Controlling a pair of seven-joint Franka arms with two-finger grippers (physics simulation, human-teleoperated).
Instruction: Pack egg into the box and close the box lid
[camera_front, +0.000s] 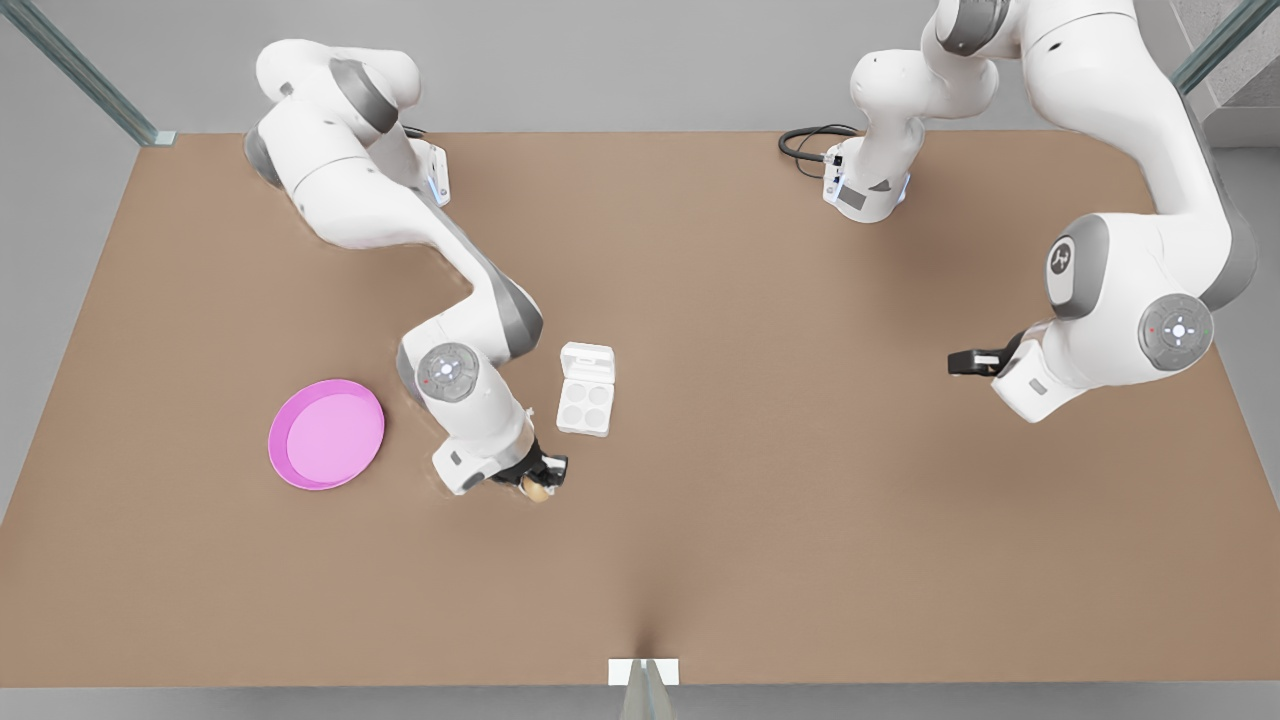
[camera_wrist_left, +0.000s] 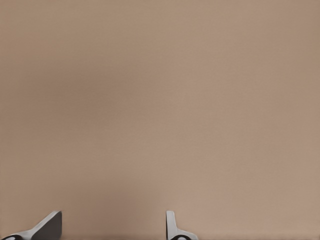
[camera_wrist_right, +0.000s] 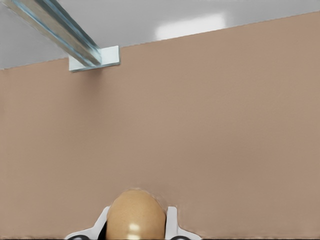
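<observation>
The right hand (camera_front: 540, 482) grips the egg (camera_wrist_right: 136, 216) between its fingers, well above the worktop (camera_front: 760, 420), near the open box (camera_front: 586, 390). The left hand (camera_wrist_left: 114, 227) hangs well apart, fingers spread wide and holding nothing.

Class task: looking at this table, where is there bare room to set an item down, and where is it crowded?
Bare: the brown table between the white four-cup egg carton and the open left gripper. Crowded: between the round pink plate and carton, where the right gripper holds the tan-brown egg.
</observation>
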